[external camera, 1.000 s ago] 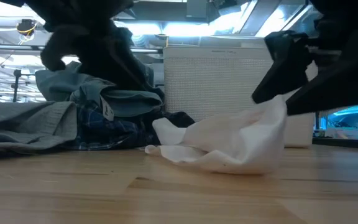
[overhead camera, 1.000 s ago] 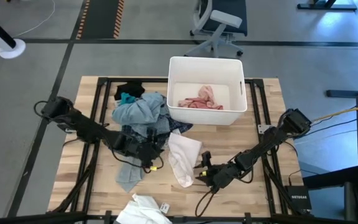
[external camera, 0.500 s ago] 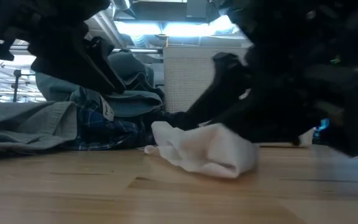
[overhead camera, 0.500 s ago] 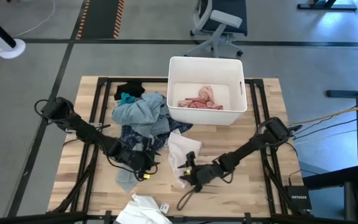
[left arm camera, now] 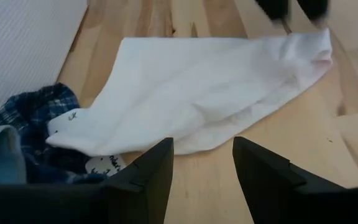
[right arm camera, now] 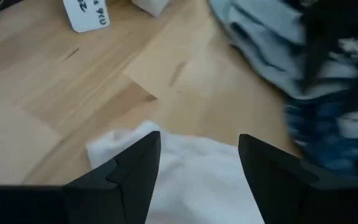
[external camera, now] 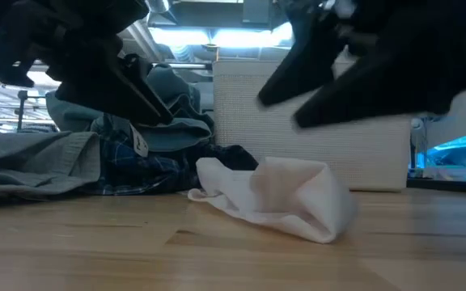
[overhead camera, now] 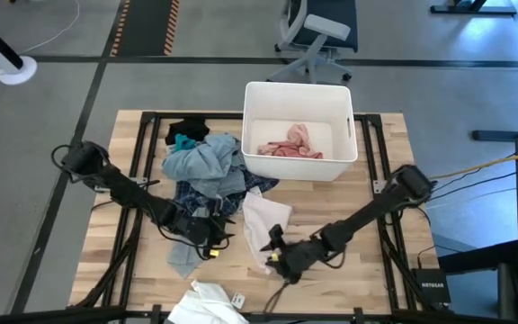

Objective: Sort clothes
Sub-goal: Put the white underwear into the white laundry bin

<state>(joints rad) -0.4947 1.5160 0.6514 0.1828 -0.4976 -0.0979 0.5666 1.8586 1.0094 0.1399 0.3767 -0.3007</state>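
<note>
On the wooden table point(overhead camera: 376, 270), toward its far edge, stands a white bin point(overhead camera: 297, 97) with a pink garment point(overhead camera: 288, 144) lying inside. Just beside the bin's left wall sits a heap of clothes point(overhead camera: 207, 171): light blue-grey cloth on top, dark plaid under it, teal and black pieces toward the far edge. A white garment point(overhead camera: 261, 220) lies crumpled near the middle of the table, touching the heap's plaid edge. Another white garment point(overhead camera: 207, 304) with a tag rests at the near edge. The right gripper point(overhead camera: 275, 261) hangs over the near end of the crumpled white garment, jaws spread, the cloth showing between and below them, not pinched. The left gripper point(overhead camera: 218, 236) hovers at the heap's near side, jaws spread and holding nothing, the white garment just ahead of its tips.
</note>
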